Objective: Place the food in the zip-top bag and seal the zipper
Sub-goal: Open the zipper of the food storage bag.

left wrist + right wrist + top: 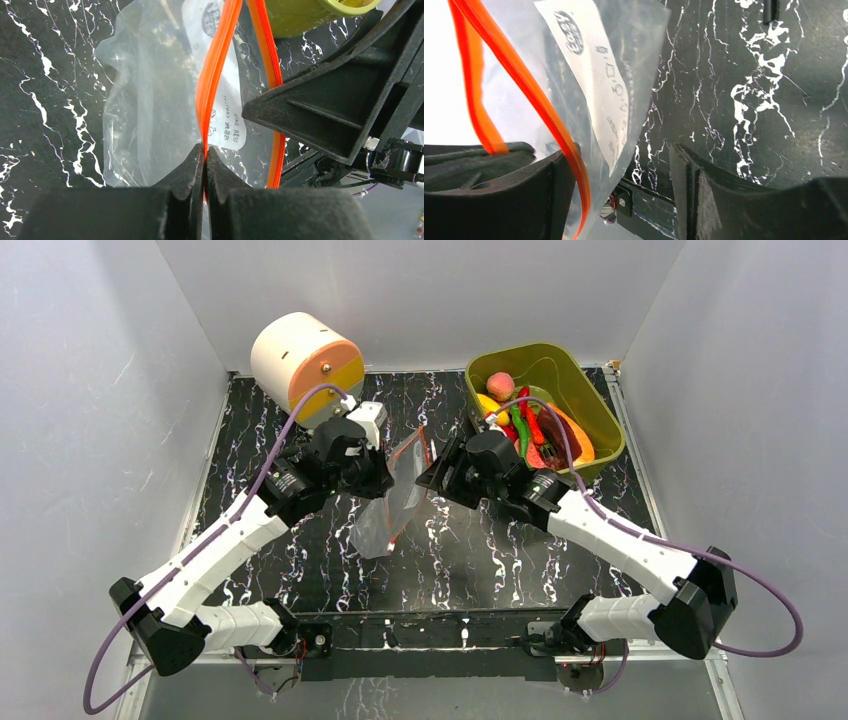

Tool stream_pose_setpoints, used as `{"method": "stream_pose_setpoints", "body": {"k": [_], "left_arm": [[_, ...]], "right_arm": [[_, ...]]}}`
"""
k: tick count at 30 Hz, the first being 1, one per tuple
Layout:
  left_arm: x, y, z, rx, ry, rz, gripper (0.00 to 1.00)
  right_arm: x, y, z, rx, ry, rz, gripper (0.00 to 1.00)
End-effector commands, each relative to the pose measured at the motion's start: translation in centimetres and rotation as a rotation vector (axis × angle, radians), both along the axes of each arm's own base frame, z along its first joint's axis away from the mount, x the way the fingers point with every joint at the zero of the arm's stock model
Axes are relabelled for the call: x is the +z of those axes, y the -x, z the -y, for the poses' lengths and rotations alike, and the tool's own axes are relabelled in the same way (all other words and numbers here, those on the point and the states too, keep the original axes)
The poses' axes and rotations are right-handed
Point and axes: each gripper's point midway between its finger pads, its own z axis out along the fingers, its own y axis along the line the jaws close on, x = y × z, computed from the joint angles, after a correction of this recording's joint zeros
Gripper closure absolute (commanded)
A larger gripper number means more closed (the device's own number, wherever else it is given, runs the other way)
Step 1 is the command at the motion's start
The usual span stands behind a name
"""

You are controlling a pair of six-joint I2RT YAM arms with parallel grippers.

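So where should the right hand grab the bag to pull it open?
On the zipper's free lip, opposite the lip the shut left hand pinches. The zip-top bag has its lips parted between the two hands, so the open right hand can probably come from the olive-green tub's side, one finger inside, one outside.

light: bright, even | shadows: faint | right wrist view: white blowout at left | zip-top bag point(145, 100): sheen | near foreground: soft

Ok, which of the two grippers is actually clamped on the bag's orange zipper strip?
The left gripper: its jaws are shut on the zipper. The right gripper has its jaws standing apart, not closed on it.
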Motion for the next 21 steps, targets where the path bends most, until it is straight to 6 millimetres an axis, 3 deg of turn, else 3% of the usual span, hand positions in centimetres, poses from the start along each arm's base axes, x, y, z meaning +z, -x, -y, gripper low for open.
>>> {"method": "stream_pose_setpoints", "body": {"k": [1, 6, 11, 14, 17, 21], "left_arm": [[0.1, 0.2, 0.4, 0.004, 0.021, -0.018, 1.0], [-0.2, 0.2, 0.1, 0.022, 0.01, -0.024, 1.0], [-0.9, 0.2, -0.6, 0.07, -0.006, -0.045, 1.0], [-1.2, 0.3, -1.3, 0.101, -0.023, -0.053, 1.0], [-1.0, 0.0, -3.6, 0.192, -0.09, -0.032, 1.0], [0.9, -0.6, -6.0, 0.286, -0.123, 0.045, 1.0]], "right_arm": [[3.7, -1.8, -1.6, -0.024, -0.072, 0.092, 0.34], [2.1, -3.1, -2.9, -0.012, -0.017, 0.086, 0.35], [-1.4, -3.8, -3.3, -0.025, 0.146, 0.036, 0.43], [-3.4, -4.2, -2.1, -0.076, 0.22, 0.039, 0.48], [-6.3, -4.3, 0.4, -0.139, 0.324, 0.035, 0.49], [-10.0, -3.4, 2.4, -0.154, 0.418, -0.006, 0.54]]}}
